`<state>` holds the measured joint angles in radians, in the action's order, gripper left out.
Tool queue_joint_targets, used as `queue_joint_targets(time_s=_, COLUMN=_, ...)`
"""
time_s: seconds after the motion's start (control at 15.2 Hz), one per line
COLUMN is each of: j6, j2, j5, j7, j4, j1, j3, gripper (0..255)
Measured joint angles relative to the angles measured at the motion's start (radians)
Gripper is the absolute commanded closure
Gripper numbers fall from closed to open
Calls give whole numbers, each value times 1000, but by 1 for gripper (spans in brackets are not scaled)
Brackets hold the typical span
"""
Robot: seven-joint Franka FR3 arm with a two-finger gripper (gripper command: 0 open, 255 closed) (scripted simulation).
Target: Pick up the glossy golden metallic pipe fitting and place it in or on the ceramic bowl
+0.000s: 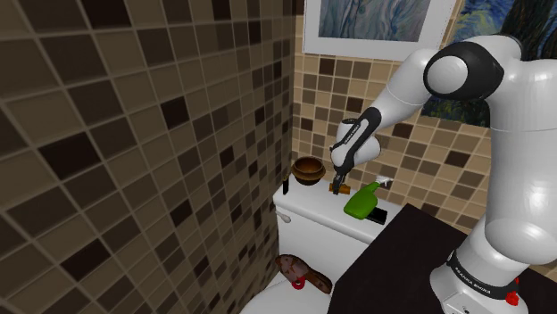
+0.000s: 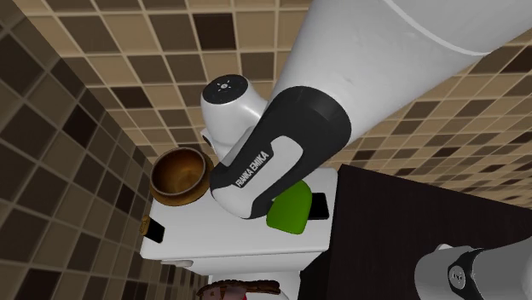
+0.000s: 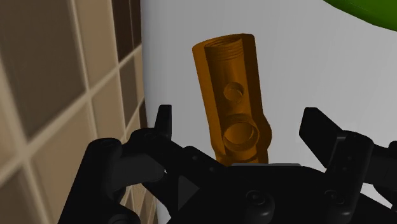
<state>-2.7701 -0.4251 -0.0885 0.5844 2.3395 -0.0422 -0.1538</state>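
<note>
The golden-orange pipe fitting [image 3: 234, 95] lies on the white tank lid [image 3: 305, 70], with threaded ends and a round side opening. My gripper [image 3: 242, 124] is open and straddles it; both black fingers stand apart from the fitting, not touching it. In the shoulder view the gripper [image 1: 339, 185] hangs just over the lid [image 1: 308, 209], with a bit of the fitting [image 1: 340, 190] below it. The brown bowl [image 1: 308, 169] sits upright at the lid's far end, to the shoulder view's left of the gripper. In the second exterior view the bowl [image 2: 181, 173] stands beside my arm, which hides the hand.
A green bottle [image 1: 362, 200] lies on the lid close to the gripper, toward the stand, with a black piece [image 1: 379, 216] by it. A small black object [image 1: 285, 188] stands at the lid's wall-side edge. Tiled walls hem the lid in. A brown item [image 1: 303, 274] lies lower down.
</note>
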Motion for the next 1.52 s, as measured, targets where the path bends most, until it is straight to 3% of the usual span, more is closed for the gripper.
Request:
queue_joint_targets(time_s=0.33, j6=-3, j2=-5, j5=-1, j7=1, j4=-3, j1=-1, j3=1, gripper=0)
queue_joint_targets(time_s=0.4, j6=-3, j2=-5, j5=-1, j7=1, j4=-3, j1=-1, j3=1, gripper=255)
queue_joint_targets(time_s=1.06, j6=-3, j2=-5, j5=-1, j7=1, j4=-3, j1=-2, j3=1, gripper=255)
queue_joint_targets(time_s=1.52, j6=60, j2=77, j5=22, j7=-13, j4=15, j1=14, j3=-19, gripper=255)
